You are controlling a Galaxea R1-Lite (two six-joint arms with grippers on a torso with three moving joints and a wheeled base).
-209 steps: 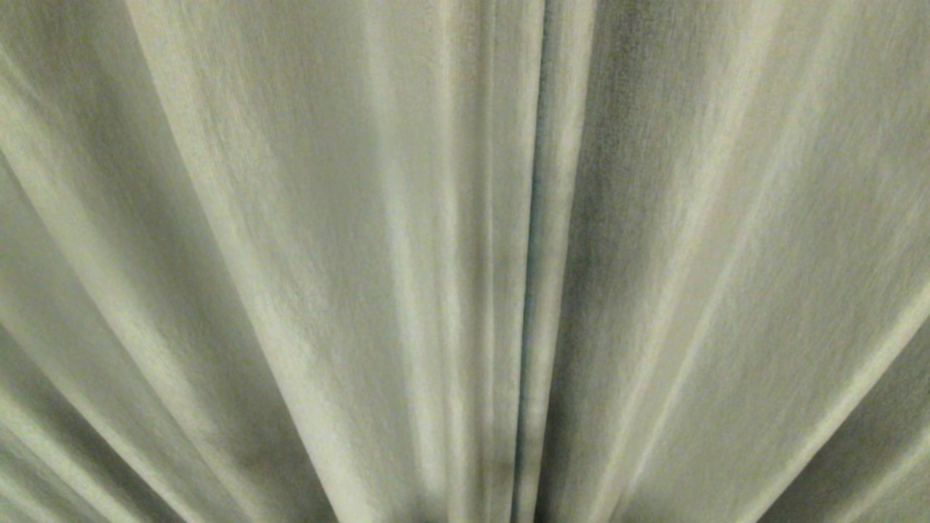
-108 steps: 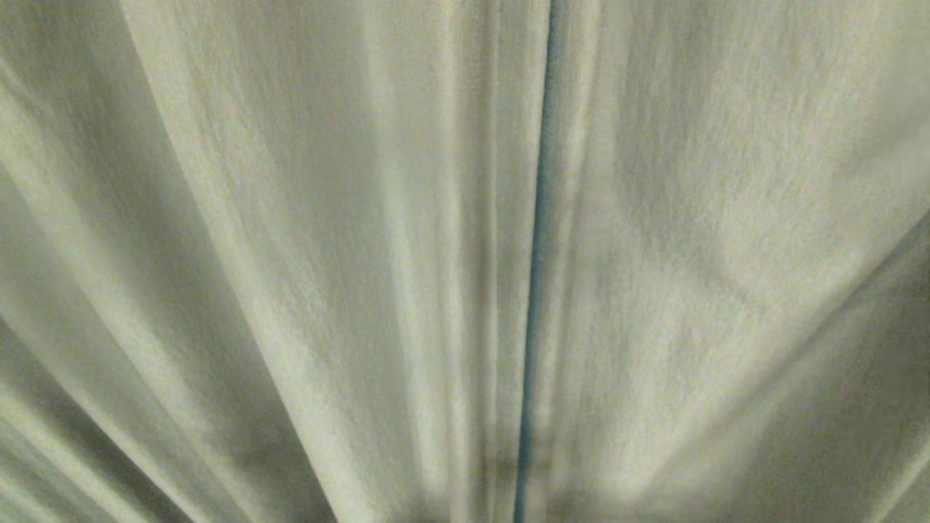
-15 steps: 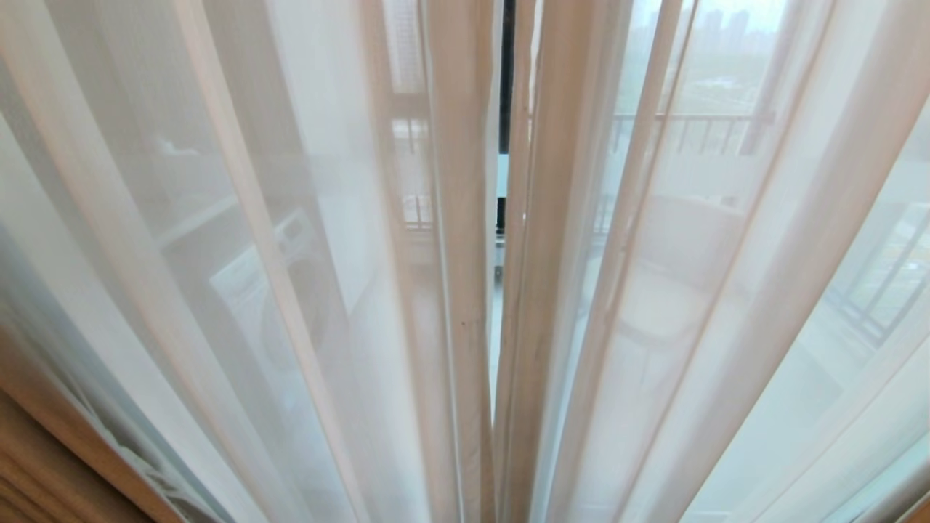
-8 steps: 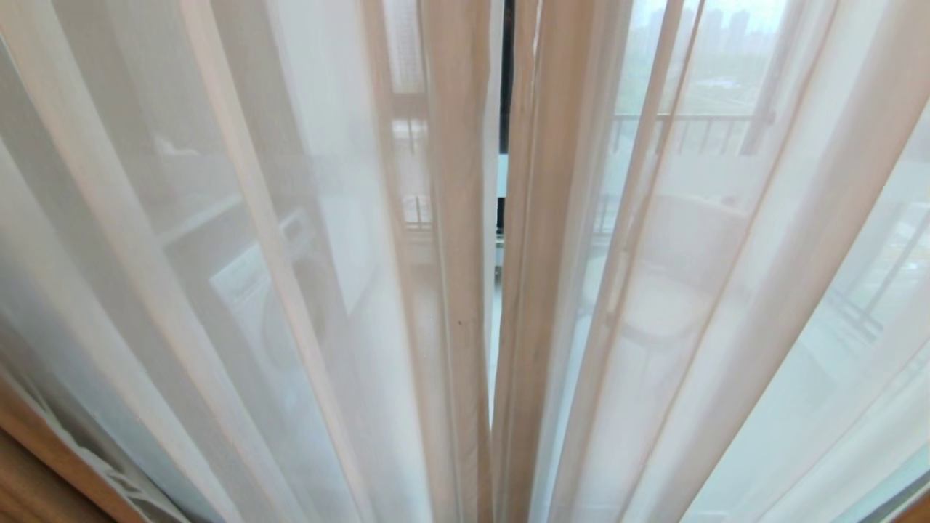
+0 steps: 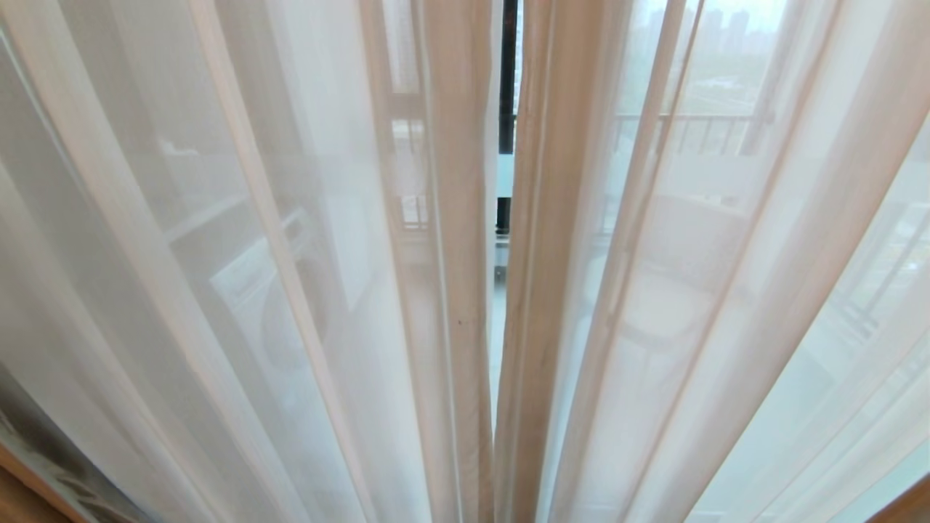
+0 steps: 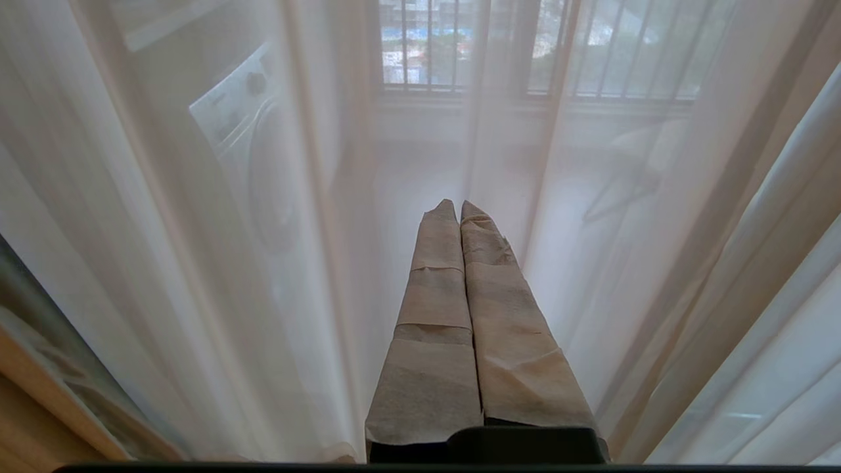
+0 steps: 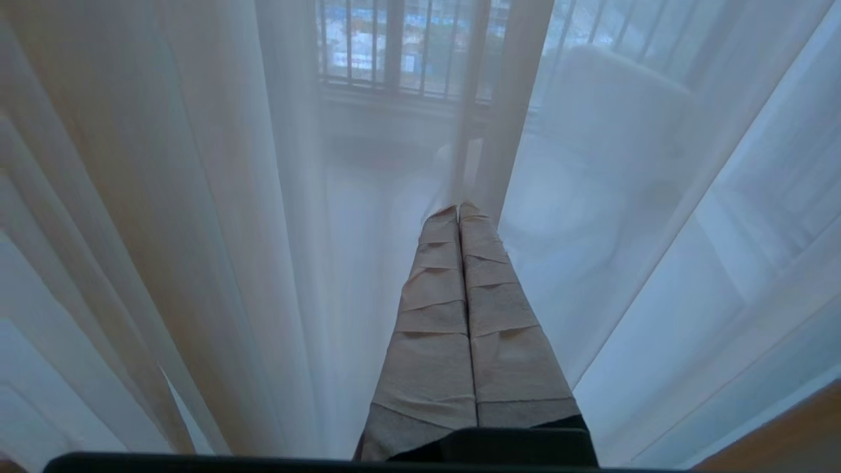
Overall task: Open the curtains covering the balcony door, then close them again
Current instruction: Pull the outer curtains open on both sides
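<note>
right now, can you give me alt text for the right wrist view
The right pincer, its two tape-wrapped fingers pressed shut with nothing between them, points at thin see-through white curtains. Through the fabric, a barred window and a pale balcony floor show dimly.

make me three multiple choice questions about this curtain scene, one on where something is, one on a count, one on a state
1. Where does the black frame of the balcony door show in the head view?
A. through the gap between the two sheers
B. at the far left edge
C. nowhere

2. How many sheer panels meet at that gap?
A. one
B. two
C. four

3. How do the fingers of the right gripper stand?
A. spread wide
B. pressed together
C. clamped on a rail

Answers:
1 A, the dark post stands between the left sheer and the right sheer.
2 B, one panel hangs on each side of the gap.
3 B, the right wrist view shows the taped fingers side by side, with no space between.
</note>
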